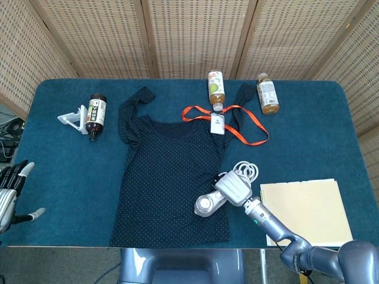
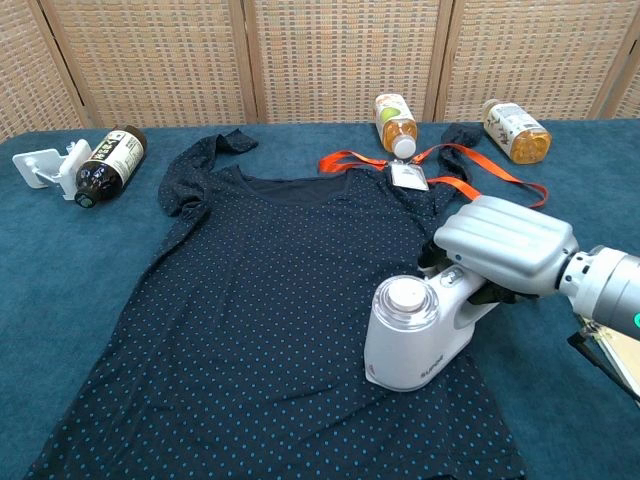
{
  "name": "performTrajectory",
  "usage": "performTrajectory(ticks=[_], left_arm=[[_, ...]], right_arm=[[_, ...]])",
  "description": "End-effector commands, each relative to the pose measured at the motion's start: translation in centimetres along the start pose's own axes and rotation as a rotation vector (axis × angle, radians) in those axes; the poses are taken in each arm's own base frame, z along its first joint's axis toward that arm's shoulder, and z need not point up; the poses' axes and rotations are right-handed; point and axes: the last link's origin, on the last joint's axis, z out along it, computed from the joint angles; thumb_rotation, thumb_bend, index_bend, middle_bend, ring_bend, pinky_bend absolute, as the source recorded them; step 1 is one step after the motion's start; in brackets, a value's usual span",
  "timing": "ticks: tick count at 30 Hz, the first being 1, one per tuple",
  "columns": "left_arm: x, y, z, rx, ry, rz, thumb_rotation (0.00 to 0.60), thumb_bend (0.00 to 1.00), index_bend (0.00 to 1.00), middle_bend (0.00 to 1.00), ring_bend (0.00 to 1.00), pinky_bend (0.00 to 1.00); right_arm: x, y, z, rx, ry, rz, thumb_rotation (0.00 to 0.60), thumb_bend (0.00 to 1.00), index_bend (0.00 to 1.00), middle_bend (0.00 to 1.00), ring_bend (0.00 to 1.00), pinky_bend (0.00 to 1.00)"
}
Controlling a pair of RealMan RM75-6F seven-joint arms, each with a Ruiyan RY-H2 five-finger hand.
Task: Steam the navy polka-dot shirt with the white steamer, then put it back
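A navy short-sleeved shirt with small pale polka dots (image 1: 166, 177) lies flat, neck away from the robot, on a desk covered in dark teal cloth (image 1: 331, 130). The robot's right hand (image 2: 505, 250), silver with its fingers wrapped around the handle, holds a white handheld steamer (image 2: 415, 335) whose base rests on the shirt's lower right area, near the side hem. The steamer's coiled white cord (image 1: 246, 170) trails just behind the hand.

The left hand (image 1: 9, 195) hangs off the desk's left edge, well apart from the shirt, fingers spread and holding nothing.

Judging by this, the steaming step is in hand. The next move likely calls for gliding the steamer across the rest of the fabric without bunching it, then setting the steamer down off the shirt.

Elsewhere sit a dark bottle (image 1: 96, 112) beside a white clip stand (image 1: 71, 120), two bottles of yellowish drink, an orange lanyard with badge (image 1: 237, 125) and a cream notebook (image 1: 305, 210).
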Motion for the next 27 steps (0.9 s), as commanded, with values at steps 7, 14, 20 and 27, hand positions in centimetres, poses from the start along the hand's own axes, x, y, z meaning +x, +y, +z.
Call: performTrajectory(ticks=[7,14,20,27], left_arm=[[0.1,-0.2,0.0,0.006,0.002,-0.004,0.6,0.0,0.0,0.0,0.0,0.0],[0.2,-0.2,0.0,0.007,0.003,-0.007,0.6,0.0,0.0,0.0,0.0,0.0],[0.2,-0.3,0.0,0.009,0.004,-0.009,0.6,0.0,0.0,0.0,0.0,0.0],[0.2,-0.4,-0.1,0.009,0.004,-0.009,0.6,0.0,0.0,0.0,0.0,0.0]], right_arm=[[0.3,-5.1,0.6,0.129,0.007,0.026,0.6,1.0,0.8,0.64,0.75,1.0],[0.9,-8.3,0.3,0.215,0.002,0.023,0.6,1.0,0.8,0.64,0.75,1.0],[1.2,-8.7,0.3,0.215,0.007,0.016,0.6,1.0,0.8,0.64,0.75,1.0],[0.9,-5.4,0.2,0.124,-0.002,-0.016,0.6,1.0,0.8,0.64,0.75,1.0]])
